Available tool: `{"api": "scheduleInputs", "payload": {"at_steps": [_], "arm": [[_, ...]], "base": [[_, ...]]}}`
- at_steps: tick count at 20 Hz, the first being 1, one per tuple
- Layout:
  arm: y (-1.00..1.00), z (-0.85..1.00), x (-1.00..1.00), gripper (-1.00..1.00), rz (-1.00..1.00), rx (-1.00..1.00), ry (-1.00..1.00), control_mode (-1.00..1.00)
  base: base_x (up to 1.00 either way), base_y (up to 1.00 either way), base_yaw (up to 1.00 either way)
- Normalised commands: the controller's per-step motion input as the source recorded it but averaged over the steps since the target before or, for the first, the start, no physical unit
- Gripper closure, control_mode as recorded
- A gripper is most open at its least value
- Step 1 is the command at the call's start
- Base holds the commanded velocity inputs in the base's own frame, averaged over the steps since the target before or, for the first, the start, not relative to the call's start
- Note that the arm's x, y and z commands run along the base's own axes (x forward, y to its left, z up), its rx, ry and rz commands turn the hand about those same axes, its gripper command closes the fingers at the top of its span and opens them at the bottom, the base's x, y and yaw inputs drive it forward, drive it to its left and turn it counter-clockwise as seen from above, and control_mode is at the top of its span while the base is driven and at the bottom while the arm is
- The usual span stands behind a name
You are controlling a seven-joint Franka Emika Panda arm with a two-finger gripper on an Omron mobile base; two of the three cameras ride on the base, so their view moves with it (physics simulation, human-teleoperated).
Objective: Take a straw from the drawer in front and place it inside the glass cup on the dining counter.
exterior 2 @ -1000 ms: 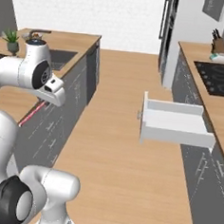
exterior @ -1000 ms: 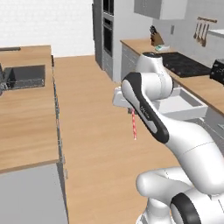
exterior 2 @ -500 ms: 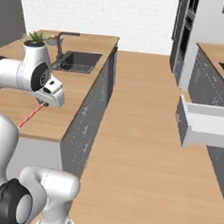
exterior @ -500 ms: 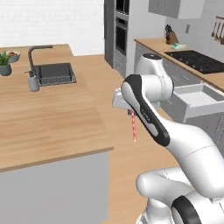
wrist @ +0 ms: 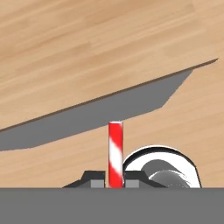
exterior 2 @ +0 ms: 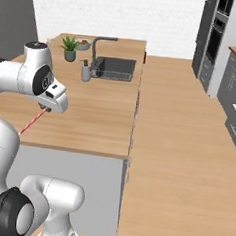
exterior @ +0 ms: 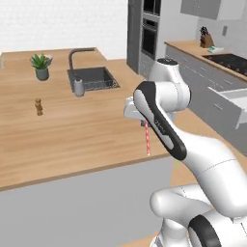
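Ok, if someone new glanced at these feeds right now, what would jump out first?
Probably the red-and-white straw slanting down from the shut gripper, over the near edge of the dining counter. Next, the big white arm filling the foreground, then the dark sink with its tap and the small potted plant further back on the wood top. The drawer stands open at the far right.

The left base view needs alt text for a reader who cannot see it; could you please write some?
The white arm's claw holds a red-and-white striped straw hanging down over the near edge of the dining counter. Farther along the wood top are an inset dark sink with a tap, and a small potted plant.
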Motion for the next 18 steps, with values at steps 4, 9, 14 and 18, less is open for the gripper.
{"api": "scheduleInputs", "payload": {"at_steps": [4, 9, 14, 18], "arm": [[0.00, 0.00, 0.00, 1.00, 0.00, 0.00, 0.00, 1.00], [0.00, 0.00, 0.00, 1.00, 0.00, 0.00, 0.00, 1.00], [0.00, 0.00, 0.00, 1.00, 0.00, 0.00, 0.00, 1.00], [0.00, 0.00, 0.00, 1.00, 0.00, 0.00, 0.00, 1.00]], "base": [[-0.08, 1.00, -0.03], [-0.10, 1.00, -0.03], [-0.12, 1.00, -0.04], [-0.09, 1.00, -0.09]]}}
